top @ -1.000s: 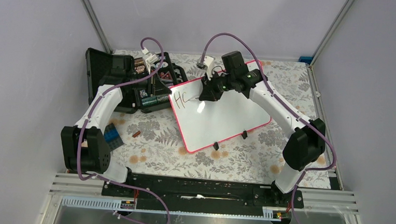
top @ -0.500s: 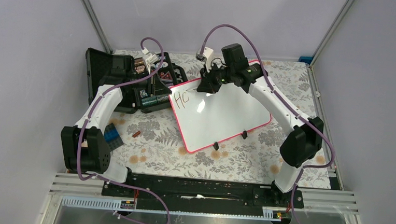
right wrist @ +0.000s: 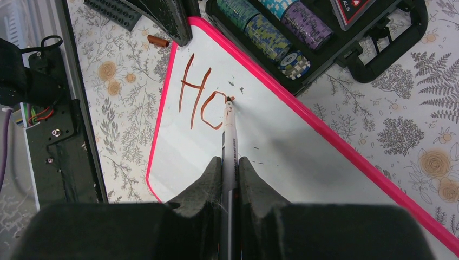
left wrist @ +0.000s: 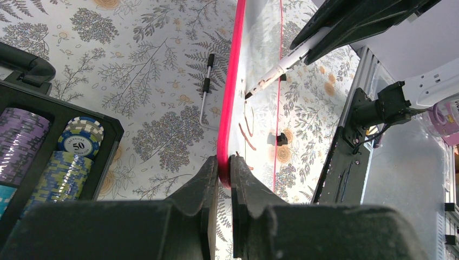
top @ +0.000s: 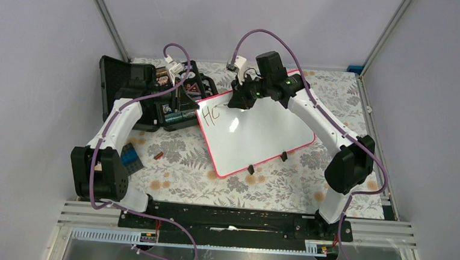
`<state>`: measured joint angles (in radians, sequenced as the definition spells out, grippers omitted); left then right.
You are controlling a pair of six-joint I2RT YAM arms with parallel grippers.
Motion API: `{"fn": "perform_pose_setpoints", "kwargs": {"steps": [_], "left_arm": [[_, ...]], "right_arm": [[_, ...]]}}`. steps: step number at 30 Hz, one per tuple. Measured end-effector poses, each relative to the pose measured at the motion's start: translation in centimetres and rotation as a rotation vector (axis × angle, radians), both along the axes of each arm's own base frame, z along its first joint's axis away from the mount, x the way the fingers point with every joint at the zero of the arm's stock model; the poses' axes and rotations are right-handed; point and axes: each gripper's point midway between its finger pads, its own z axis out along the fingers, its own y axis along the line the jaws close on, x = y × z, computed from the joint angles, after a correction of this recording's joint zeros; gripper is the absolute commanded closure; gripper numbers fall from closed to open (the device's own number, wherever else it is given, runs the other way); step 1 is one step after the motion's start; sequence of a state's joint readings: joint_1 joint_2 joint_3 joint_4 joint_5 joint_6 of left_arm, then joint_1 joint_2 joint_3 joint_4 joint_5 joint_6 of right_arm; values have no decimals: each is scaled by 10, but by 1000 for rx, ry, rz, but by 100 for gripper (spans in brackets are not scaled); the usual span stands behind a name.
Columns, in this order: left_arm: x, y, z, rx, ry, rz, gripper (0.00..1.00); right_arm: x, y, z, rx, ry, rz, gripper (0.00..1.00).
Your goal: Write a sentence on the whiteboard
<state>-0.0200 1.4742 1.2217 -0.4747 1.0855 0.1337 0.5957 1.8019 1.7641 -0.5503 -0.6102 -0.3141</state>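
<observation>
The whiteboard lies tilted on the table, white with a pink-red rim. My left gripper is shut on its rim at the left corner. My right gripper is shut on a marker over the board's far left part. The marker tip touches the board at the top of the second letter. The sentence reads only "Ho" in brownish strokes, with the "o" still open at its right side. It also shows in the top view.
An open black case of poker chips stands against the board's far left edge. Two black clips sit on the board's near edge. A blue block and a small brown piece lie at left. A thin rod lies beside the rim.
My right gripper has moved a little toward the far side with the marker, and the second letter's curve still has a "c" shape. The left gripper has not moved.
</observation>
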Motion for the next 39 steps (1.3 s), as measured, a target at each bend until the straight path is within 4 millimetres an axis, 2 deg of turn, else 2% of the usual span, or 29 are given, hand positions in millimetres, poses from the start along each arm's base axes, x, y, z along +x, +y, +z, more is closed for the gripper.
{"fn": "perform_pose_setpoints", "kwargs": {"steps": [16, 26, 32, 39], "left_arm": [[1, 0, -1, 3, 0, 3, 100], [0, 0, 0, 1, 0, 0, 100], [0, 0, 0, 0, 0, 0, 100], [0, 0, 0, 0, 0, 0, 100]], "right_arm": [[-11, -8, -16, -24, 34, 3, 100], [-15, -11, -4, 5, 29, 15, 100], [-5, -23, 1, 12, 19, -17, 100], [-3, -23, 4, 15, 12, -21, 100]]}}
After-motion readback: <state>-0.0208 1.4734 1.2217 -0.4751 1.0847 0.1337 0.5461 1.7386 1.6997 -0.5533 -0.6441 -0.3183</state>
